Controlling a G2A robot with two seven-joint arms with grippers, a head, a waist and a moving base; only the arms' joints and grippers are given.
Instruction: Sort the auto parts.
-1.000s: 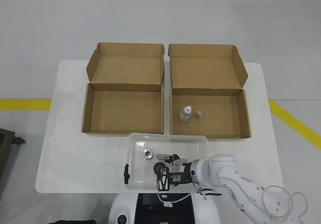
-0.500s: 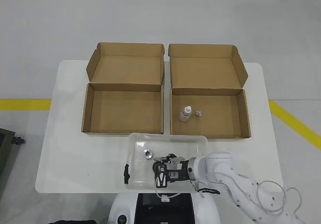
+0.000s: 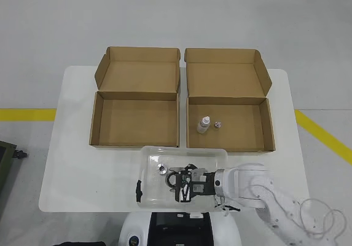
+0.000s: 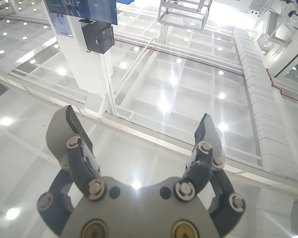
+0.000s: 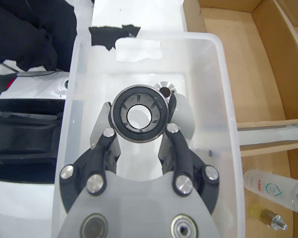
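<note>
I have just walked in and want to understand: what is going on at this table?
The right gripper is shut on a black bearing ring over the clear bin, where one silver part lies. One cardboard box holds a small bottle and a metal piece; the other box stands beside it. The left gripper is open, holding nothing.

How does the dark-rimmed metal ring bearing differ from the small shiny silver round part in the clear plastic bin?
The dark-rimmed metal ring bearing looks larger, with a wide open bore; the small shiny silver round part has a small dark hole. The bearing is clamped in the right gripper, while the silver part lies in the clear plastic bin. Both are round metal parts.
</note>
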